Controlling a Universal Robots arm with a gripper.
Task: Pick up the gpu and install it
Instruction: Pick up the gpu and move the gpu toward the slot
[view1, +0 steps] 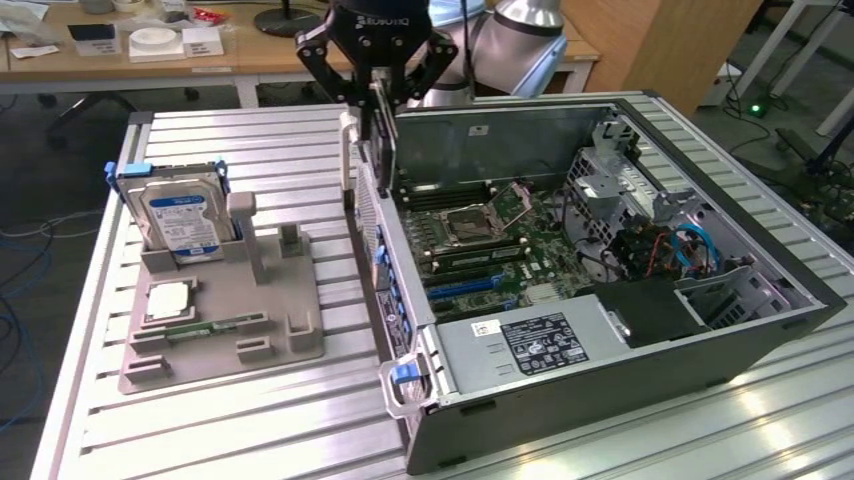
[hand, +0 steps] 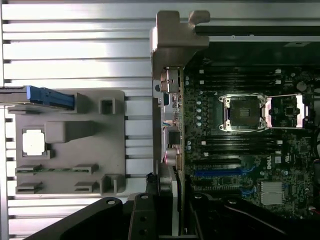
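Presently held: gpu (view1: 380, 140), clamped upright in end effector (view1: 379, 95).
Position: hanging over computer case (view1: 601, 400) rear wall, beside motherboard (view1: 494, 240).

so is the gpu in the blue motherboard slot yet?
No, the blue slot lies bare, and the gpu hangs in the gripper above the edge of the case.

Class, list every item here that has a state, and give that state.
Thin dark gpu card: held upright over the case, not installed.
Black end effector: shut on that card.
Grey computer case: side open.
Silver processor socket: cover open.
Silver hard drive: upright in grey holder.
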